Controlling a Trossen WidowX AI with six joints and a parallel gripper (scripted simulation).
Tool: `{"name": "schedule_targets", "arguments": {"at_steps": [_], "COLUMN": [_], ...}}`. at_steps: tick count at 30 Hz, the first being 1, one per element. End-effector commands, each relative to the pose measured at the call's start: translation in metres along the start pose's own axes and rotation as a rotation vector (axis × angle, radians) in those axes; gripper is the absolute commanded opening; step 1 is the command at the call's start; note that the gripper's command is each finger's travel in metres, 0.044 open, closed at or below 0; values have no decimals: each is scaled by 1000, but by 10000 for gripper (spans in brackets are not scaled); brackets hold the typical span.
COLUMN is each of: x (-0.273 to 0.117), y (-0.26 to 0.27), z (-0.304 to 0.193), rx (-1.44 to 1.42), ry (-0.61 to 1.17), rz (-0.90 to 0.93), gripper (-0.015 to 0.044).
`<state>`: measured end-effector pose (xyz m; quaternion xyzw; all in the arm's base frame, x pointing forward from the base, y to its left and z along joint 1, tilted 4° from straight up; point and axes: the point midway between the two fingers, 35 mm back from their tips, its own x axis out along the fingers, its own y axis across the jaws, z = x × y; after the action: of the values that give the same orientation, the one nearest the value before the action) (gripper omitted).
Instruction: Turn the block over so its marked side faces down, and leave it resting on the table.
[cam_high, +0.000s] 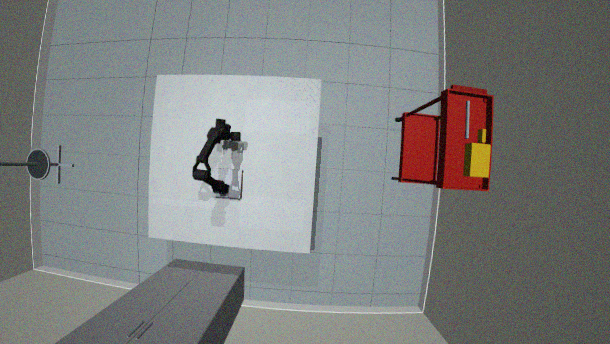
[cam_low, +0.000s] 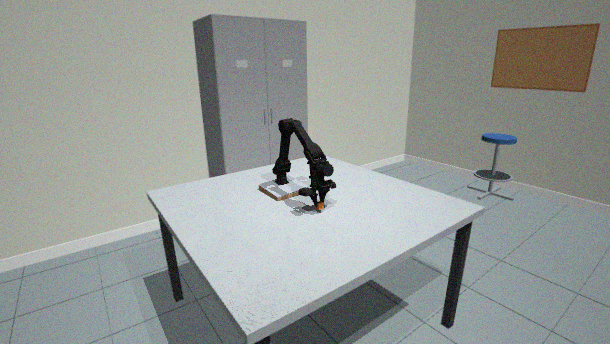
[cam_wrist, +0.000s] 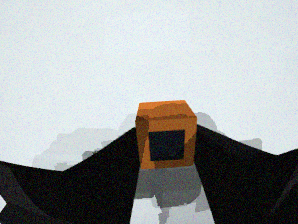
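Note:
The orange block (cam_low: 320, 205) (cam_wrist: 166, 125) is a small cube. A dark square mark (cam_wrist: 167, 145) shows on the face turned toward the wrist camera. My gripper (cam_high: 235, 136) (cam_low: 320, 203) (cam_wrist: 164, 132) is shut on the block, with one black finger against each side. It points down at the white table (cam_high: 280, 210) (cam_low: 280, 280). The block is at or just above the table top; I cannot tell whether it touches. In the top view the arm hides the block. The block's underside is hidden.
The arm's base stands on a thin, wood-edged board (cam_low: 278, 197) on the table, behind the gripper in the exterior view. A grey cabinet (cam_high: 165, 300) (cam_low: 250, 90), a red cart (cam_high: 462, 165) and a blue stool (cam_low: 499, 139) stand off the table.

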<state>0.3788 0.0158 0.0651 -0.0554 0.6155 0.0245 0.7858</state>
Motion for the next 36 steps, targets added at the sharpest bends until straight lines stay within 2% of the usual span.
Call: {"name": "schedule_targets", "arguments": {"at_steps": [1,21,27,36], "x": [1,1,1,21], "y": [0,0,0,0], "z": [-1,-8,-8,-1], "rx": [-2,-5,-6,-1], "ry": [-67,-360,-372,-500], "rz": [4,1,1,4], "gripper": [0,0,0,0]}}
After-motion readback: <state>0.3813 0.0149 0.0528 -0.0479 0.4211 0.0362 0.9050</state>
